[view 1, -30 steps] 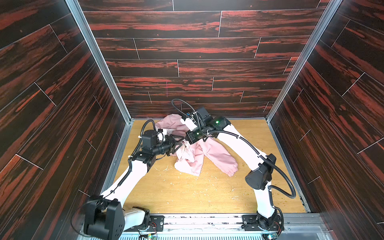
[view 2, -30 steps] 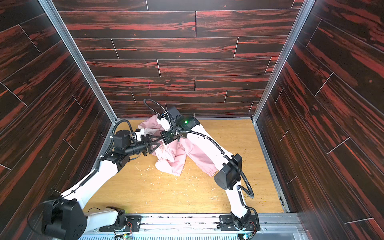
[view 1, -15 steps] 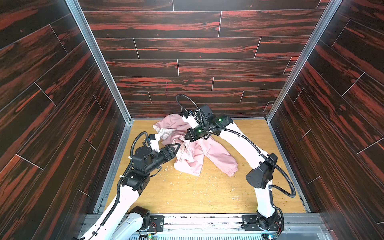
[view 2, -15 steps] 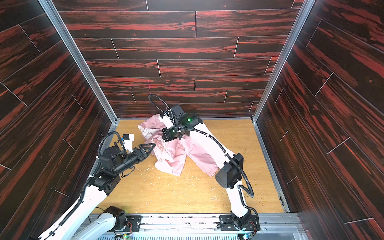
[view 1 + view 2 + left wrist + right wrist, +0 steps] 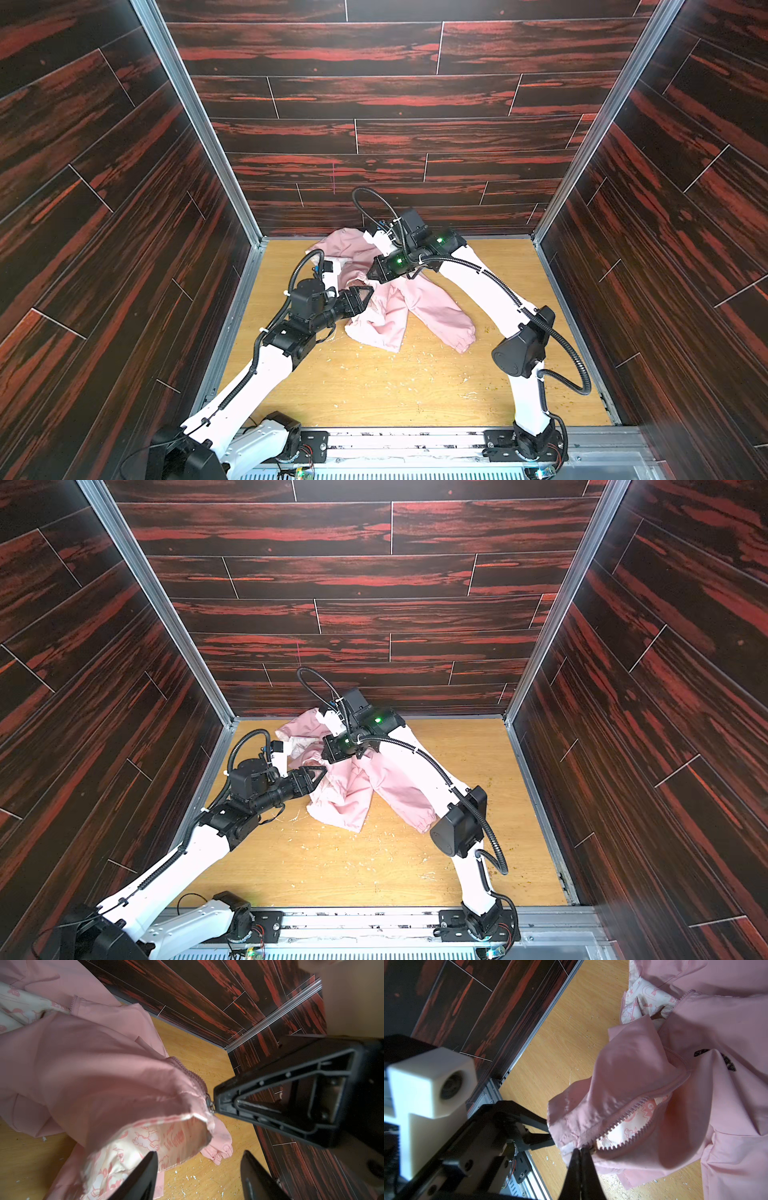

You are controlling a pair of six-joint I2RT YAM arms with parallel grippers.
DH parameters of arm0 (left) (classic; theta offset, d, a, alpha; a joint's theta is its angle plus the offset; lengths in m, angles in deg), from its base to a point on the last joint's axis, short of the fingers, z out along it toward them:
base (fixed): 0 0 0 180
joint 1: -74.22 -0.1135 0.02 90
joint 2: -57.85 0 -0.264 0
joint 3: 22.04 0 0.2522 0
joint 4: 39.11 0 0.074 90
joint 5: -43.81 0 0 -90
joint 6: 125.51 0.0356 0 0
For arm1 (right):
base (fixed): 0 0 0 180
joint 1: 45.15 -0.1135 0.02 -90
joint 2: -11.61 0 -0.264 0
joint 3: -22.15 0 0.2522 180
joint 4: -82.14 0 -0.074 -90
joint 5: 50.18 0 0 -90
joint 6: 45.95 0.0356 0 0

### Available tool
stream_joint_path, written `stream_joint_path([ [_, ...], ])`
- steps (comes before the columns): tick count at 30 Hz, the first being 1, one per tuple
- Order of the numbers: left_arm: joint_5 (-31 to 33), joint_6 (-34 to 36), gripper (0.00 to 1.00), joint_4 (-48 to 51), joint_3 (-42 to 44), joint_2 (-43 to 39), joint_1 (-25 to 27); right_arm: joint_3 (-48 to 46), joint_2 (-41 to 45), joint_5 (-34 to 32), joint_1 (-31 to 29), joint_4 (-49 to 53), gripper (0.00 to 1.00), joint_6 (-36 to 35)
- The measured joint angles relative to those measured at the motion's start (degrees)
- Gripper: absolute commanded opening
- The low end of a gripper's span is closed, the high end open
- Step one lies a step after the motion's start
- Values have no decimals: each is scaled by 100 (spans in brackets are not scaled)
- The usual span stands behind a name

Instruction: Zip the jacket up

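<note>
Right wrist view: right fingers are pinched tight on the zipper slider at the bottom hem of the pink jacket. They hold that hem up off the wooden tabletop, likely so the slider can be drawn along. Just beside them, the left fingers stand apart with their tips at the hem corner, gripping nothing, probably placed to anchor the fabric. Beyond the right fingers, zipper teeth gape open over printed lining. Farther on, the rest of the jacket lies crumpled on the tabletop.
</note>
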Motion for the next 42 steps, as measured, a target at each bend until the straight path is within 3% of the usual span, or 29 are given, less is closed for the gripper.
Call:
stream_joint_path([
  [9,24,83,40,-46,-201,404,33,0,0,42,17,0,0,9],
  [14,-4,96,3,-59,-227,481,52,0,0,39,22,-4,0,9],
  [15,-7,98,0,-57,-245,494,55,0,0,37,22,-11,0,9],
  [25,-7,74,0,26,-240,398,63,-535,0,-376,68,-310,0,205],
  [42,98,-76,0,37,2,208,63,-662,15,-291,48,-511,0,350],
])
